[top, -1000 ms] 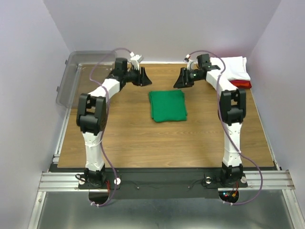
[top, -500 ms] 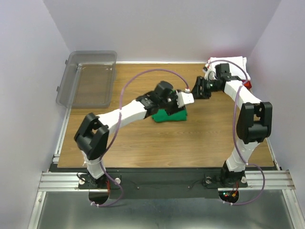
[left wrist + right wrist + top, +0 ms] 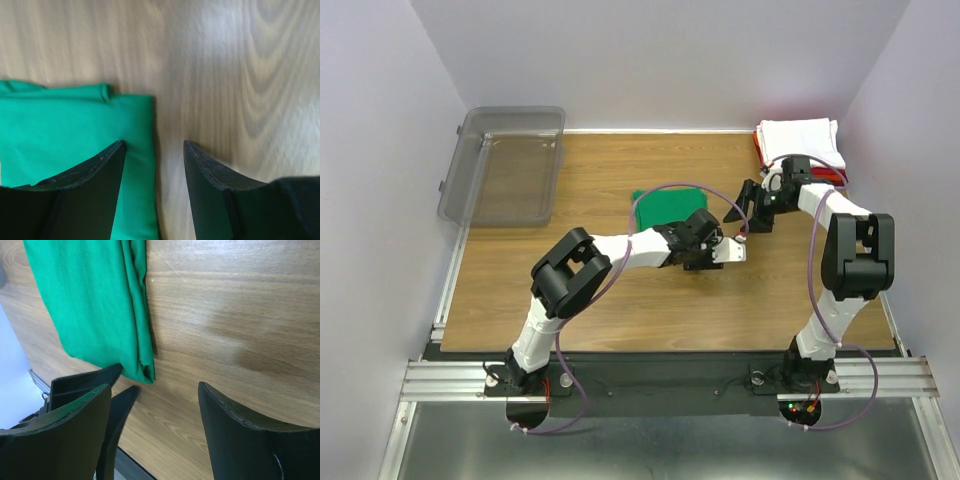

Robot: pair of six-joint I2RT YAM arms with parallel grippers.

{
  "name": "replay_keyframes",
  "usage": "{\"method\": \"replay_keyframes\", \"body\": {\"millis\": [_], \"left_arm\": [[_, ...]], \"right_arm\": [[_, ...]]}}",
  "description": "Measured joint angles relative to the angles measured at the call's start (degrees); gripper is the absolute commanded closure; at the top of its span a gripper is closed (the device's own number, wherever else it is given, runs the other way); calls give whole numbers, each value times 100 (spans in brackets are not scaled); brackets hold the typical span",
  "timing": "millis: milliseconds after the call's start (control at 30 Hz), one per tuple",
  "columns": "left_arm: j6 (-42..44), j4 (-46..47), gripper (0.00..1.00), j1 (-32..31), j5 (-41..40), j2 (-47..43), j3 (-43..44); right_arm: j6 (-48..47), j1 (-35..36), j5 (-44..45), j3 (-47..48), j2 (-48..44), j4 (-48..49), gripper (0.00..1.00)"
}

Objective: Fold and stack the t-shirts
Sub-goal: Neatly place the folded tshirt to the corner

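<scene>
Left arm stretched low; the left gripper (image 3: 154, 147) straddles the green t-shirt (image 3: 665, 205) at its 5 o'clock corner, jaws apart and empty. The right gripper (image 3: 155, 390) is at 3 o'clock, wide apart and empty.

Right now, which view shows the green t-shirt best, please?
The right wrist view: the green t-shirt lies at its upper left, layered edge clear. In top external the left arm covers its near part; the left wrist view catches only one corner.

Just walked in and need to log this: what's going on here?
Two robot arms are folding and stacking shirts. The green shirt lies folded in the middle. The left claw is open over its edge, one finger above cloth, one above wood. The right claw, also open, hovers over bare table beside it. Neither holds anything. A white shirt lies on a red shirt at the far right corner.
</scene>
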Motion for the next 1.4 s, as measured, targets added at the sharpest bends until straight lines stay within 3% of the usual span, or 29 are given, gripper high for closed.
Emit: {"method": "replay_keyframes", "body": {"millis": [100, 200, 333, 600, 900, 1167, 1400], "left_arm": [[48, 103, 48, -15, -85, 138, 199], [79, 190, 81, -7, -177, 269, 260], [59, 238, 100, 42, -192, 326, 304], [-330, 33, 100, 372, 549, 326, 564], [-688, -57, 100, 560, 1097, 280, 723], [-861, -166, 100, 566, 1460, 155, 855], [-997, -227, 100, 645, 1759, 155, 966]], "right_arm": [[79, 0, -11, -13, 11, 83, 24], [214, 0, -61, -127, 11, 267, 23], [531, 0, -273, -498, 22, 629, 23], [1812, 59, -1093, -1576, 136, 2293, 18], [3182, 498, -1069, -2074, 144, 3995, 20], [4328, 719, -632, -2251, 490, 5403, 39], [4760, 857, 155, -2192, 750, 6100, 44]]}}
